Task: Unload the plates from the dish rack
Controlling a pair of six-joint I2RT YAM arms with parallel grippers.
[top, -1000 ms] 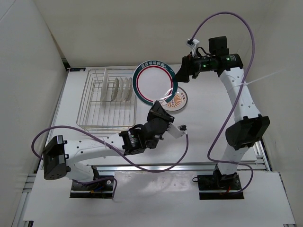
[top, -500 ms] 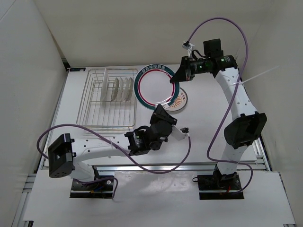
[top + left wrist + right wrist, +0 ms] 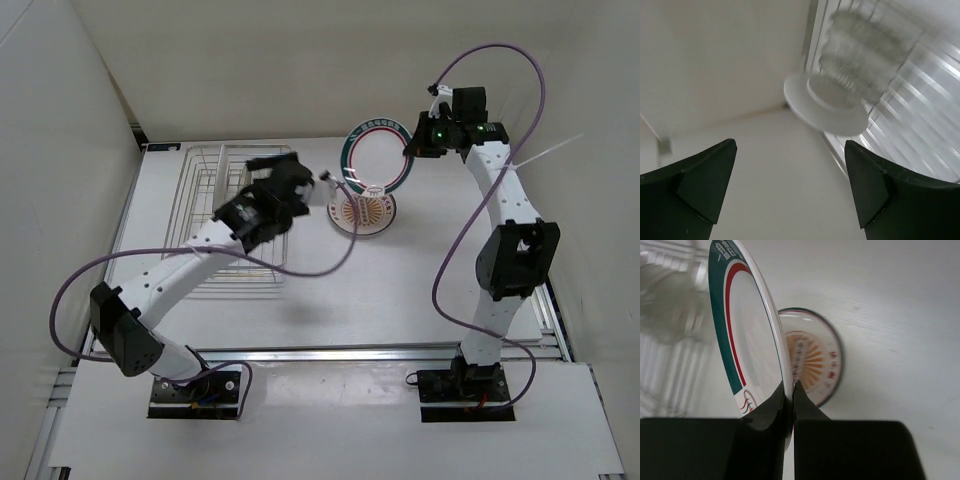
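Note:
My right gripper point(image 3: 412, 150) is shut on the rim of a white plate with a dark green and red ring point(image 3: 375, 160), held upright above the table; in the right wrist view its fingertips point(image 3: 788, 385) pinch that plate's edge point(image 3: 747, 325). Below it a smaller plate with an orange centre point(image 3: 362, 210) lies flat on the table point(image 3: 812, 357). My left gripper point(image 3: 300, 185) stands open over the dish rack point(image 3: 180, 215). In the left wrist view the left gripper point(image 3: 790, 145) holds nothing; a white plate point(image 3: 825, 100) and blurred clear plates point(image 3: 865, 45) stand ahead in the rack.
White walls close in the table on the left, back and right. The left arm's purple cable point(image 3: 345, 240) hangs between the rack and the flat plate. The right arm's forearm point(image 3: 505, 215) stands along the table's right side.
The green-rimmed plate passed from the left gripper to the right one, which shut on its rim and carried it to the right. The left gripper opened and swung over to the rack.

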